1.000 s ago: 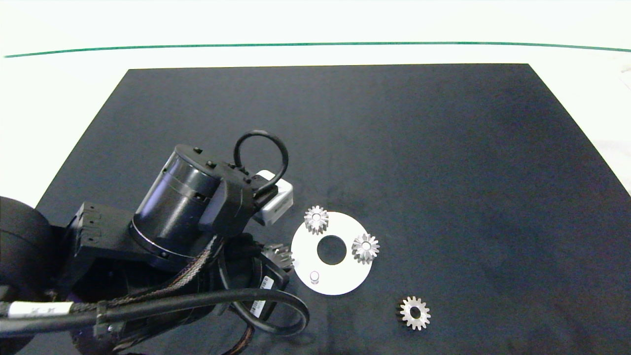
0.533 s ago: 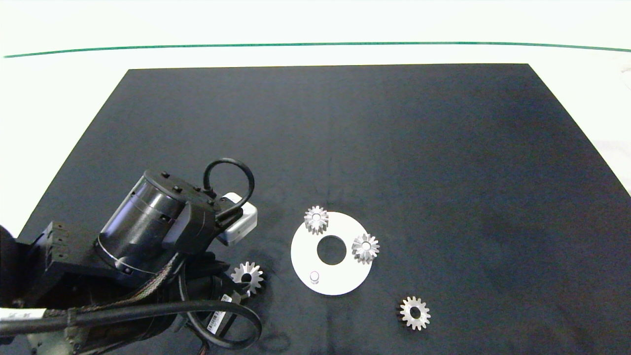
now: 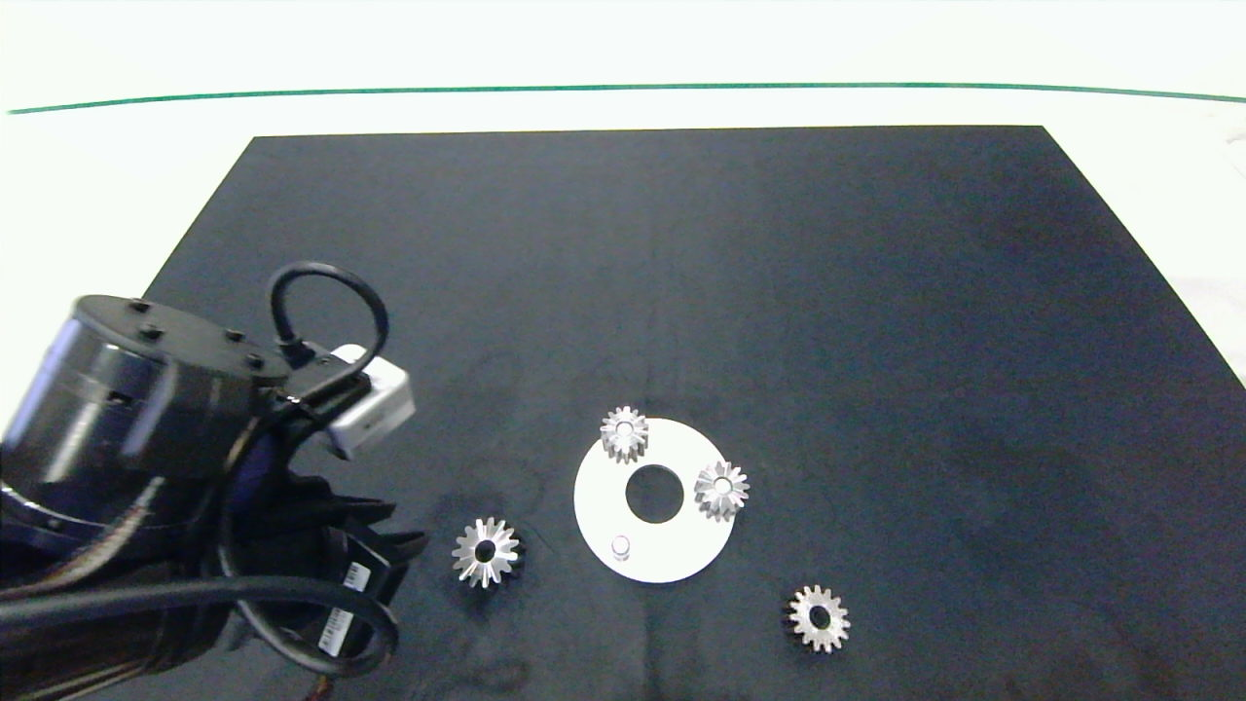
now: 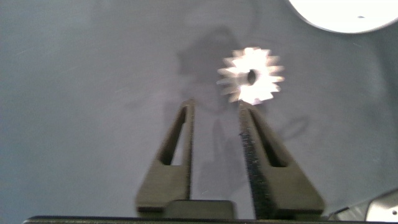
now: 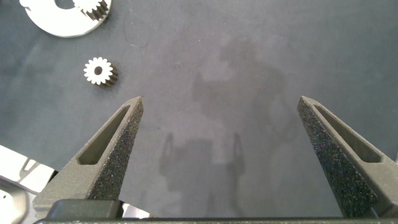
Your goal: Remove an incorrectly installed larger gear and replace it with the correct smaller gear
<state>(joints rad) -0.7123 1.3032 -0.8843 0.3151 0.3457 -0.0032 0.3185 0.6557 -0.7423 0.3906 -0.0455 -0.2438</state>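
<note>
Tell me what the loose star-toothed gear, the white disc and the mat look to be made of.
Larger gear: likely steel, bright and silvery, glinting on its teeth. Disc: probably plastic or painted metal, flat matte white, no glare. Mat: looks like dark cloth or felt, dull with faint creases.

— Silvery larger gear (image 3: 486, 552) and silvery smaller gear (image 3: 819, 618), both on a plain black mat (image 3: 876, 292).
— White round plate (image 3: 672, 560), with two more silvery gears (image 3: 624, 433) and a pale peg (image 3: 621, 547).
— Off-white table (image 3: 127, 195), crossed by a thin green line (image 3: 623, 88).
— Grey fingers (image 5: 106, 152) on the right gripper (image 5: 221, 99); glossy black left arm (image 3: 127, 409).
</note>
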